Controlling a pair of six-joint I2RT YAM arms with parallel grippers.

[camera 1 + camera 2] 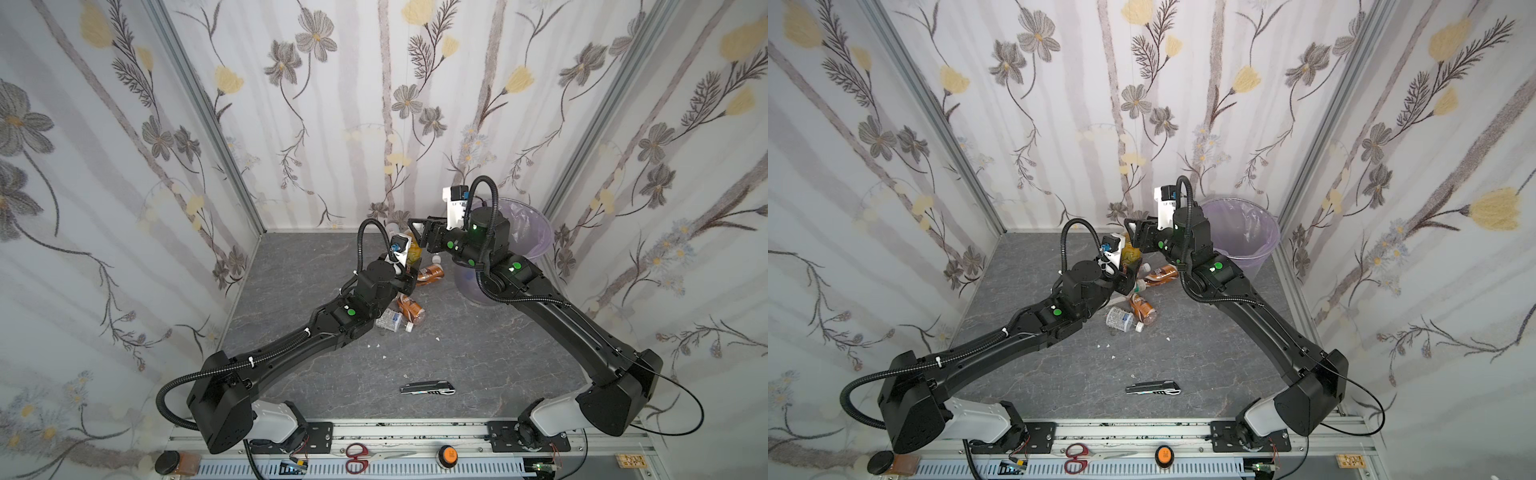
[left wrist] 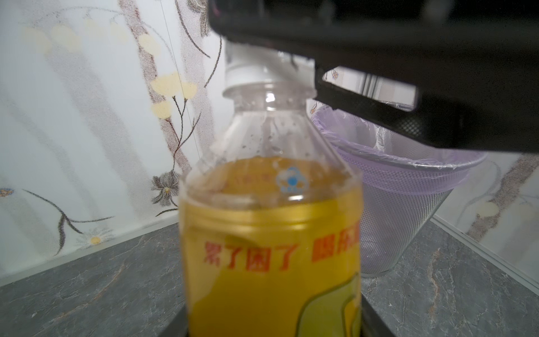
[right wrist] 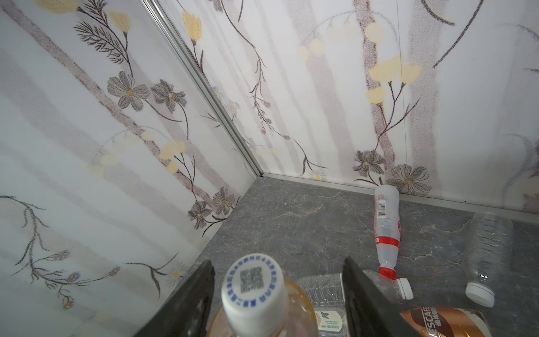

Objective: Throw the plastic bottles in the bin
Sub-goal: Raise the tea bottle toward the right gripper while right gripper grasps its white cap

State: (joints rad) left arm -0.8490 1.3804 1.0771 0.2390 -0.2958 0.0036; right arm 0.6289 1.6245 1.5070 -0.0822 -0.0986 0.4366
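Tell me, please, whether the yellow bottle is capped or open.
Capped: the yellow bottle wears a white cap on its neck, plain in both wrist views.

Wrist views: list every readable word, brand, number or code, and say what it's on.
"累了困了": red print on the yellow-labelled bottle; the characters after it are cut off.
"ESCAF": on the brown-labelled bottle; both ends are cut off.
Unreadable: the ring text and QR code on the white cap, and the barcode digits on the red-labelled bottle.
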